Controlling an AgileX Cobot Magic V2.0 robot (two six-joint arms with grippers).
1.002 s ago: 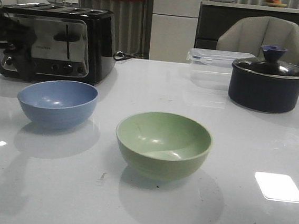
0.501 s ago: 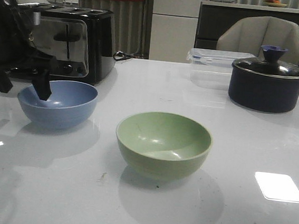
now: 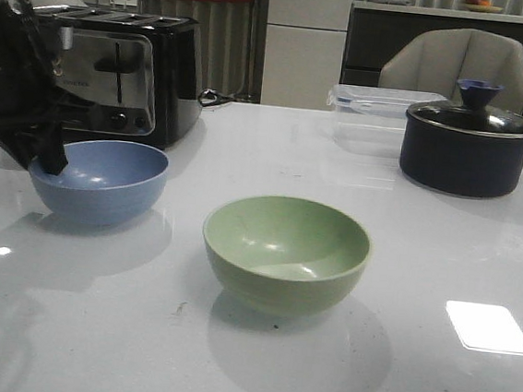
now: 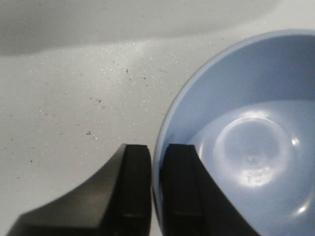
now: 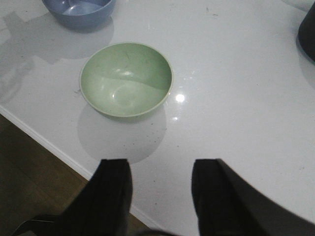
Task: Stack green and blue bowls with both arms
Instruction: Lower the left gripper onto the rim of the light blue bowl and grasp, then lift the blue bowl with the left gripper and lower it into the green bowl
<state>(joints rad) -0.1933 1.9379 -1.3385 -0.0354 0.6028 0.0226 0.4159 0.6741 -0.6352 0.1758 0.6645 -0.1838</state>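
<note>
Since a moment ago the left pincer [image 4: 156, 196] has closed in on the dusty blue matte bowl [image 3: 98, 178], now clenching its rim near the tabletop's [image 3: 337, 370] left edge, ready to lift toward the pale sage green bowl [image 3: 286, 252], while the right pincer [image 5: 160, 189] hangs released above.

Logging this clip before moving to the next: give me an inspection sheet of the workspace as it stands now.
Surface: glossy white table, light glare, small specks.
Job's things: dusty blue round bowl upright, front left; pale green round bowl upright, centre; apart, not stacked.
Clutter: black and silver toaster; dark navy lidded pot; clear plastic container.
Grippers: left gripper pinches the blue bowl's rim, one finger inside, one outside; right gripper open, holding nothing, back from the green bowl.
Cables: black cord beside toaster.
Surroundings: grey chair, cabinets behind.
</note>
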